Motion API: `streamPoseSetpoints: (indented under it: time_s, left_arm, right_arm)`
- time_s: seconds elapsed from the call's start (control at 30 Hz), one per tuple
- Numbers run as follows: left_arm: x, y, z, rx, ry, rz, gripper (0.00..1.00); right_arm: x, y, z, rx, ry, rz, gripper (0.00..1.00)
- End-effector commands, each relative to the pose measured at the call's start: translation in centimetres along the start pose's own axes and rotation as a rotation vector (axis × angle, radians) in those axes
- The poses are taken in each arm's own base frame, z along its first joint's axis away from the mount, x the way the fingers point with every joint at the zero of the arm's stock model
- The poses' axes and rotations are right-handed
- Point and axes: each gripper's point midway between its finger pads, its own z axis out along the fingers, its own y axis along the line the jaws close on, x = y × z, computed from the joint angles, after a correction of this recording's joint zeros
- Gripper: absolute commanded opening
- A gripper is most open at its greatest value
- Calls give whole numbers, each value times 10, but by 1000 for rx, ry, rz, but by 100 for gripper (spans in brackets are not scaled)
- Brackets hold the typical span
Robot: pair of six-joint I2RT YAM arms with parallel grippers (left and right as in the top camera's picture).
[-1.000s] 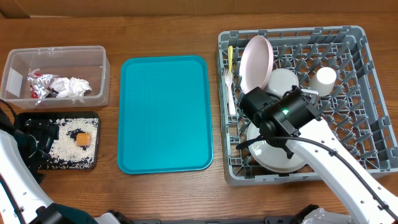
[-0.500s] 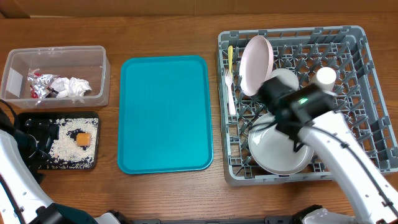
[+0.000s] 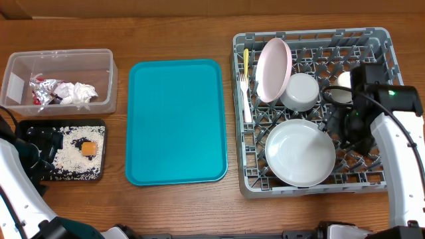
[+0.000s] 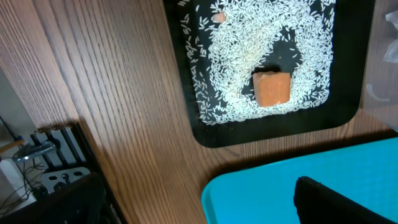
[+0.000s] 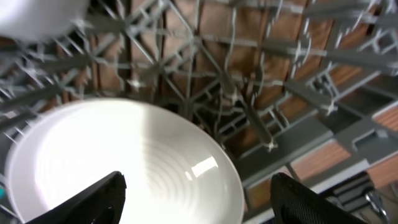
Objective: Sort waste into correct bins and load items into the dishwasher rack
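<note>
The grey dishwasher rack [image 3: 392, 53] holds a pale pink plate [image 3: 273, 69] on edge, a white bowl [image 3: 300, 91], a yellow spoon [image 3: 246, 60] and a white fork [image 3: 246, 99]. A grey-green plate [image 3: 300, 153] [image 5: 124, 162] lies flat in its front. The small white cup [image 3: 340, 79] is partly hidden by my right arm. My right gripper [image 3: 350, 125] [image 5: 199, 205] hangs open above the plate's right rim, holding nothing. My left gripper [image 3: 38, 147] [image 4: 199, 214] stands open by the black tray [image 3: 99, 176] [image 4: 186, 93] of rice [image 4: 249, 62] and an orange cube [image 4: 272, 88].
A clear tub [image 3: 106, 56] at the back left holds a crumpled napkin [image 3: 80, 91], foil [image 3: 43, 89] and a red packet [image 3: 36, 101]. The teal serving tray [image 3: 176, 119] [image 4: 298, 186] lies between the bins and the rack.
My right gripper has opened and let go of the grey-green plate, which now lies in the rack. The right arm swung from the rack's middle to its right side. The left arm stayed still.
</note>
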Motion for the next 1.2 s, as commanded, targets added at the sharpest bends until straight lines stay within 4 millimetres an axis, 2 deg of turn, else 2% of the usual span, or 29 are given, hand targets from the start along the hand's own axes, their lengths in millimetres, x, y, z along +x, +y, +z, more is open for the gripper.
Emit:
streamPoseSetpoints:
  time_s: [0.0, 0.07, 0.1, 0.17, 0.4, 0.57, 0.83, 1.0, 1.17]
  left_arm:
    - [0, 2, -2, -2, -14, -7, 100]
    - [0, 2, -2, -2, -14, -8, 100]
    - [0, 2, -2, -2, -14, -7, 100]
    - [0, 2, -2, -2, -14, -7, 100]
    - [0, 2, -2, -2, -14, -7, 100]
    - [0, 2, -2, -2, -14, -7, 100]
    - [0, 2, -2, -2, -14, -8, 100]
    - [0, 2, -2, -2, -14, -7, 100]
    - [0, 2, -2, -2, -14, -7, 100]
  right_arm:
    - [18, -4, 16, -11, 94, -54, 77]
    - [28, -4, 26, -22, 134, -58, 73]
    - [32, 2, 31, -57, 155, -79, 70]
    - [37, 14, 37, -129, 177, -118, 70]
    - [32, 19, 41, -148, 162, -61, 67]
    - [25, -2, 47, -27, 116, 12, 71]
    - [27, -4, 47, -13, 121, 16, 72]
    - [28, -5, 48, -12, 125, 16, 55]
    - [29, -3, 54, -20, 127, 17, 49]
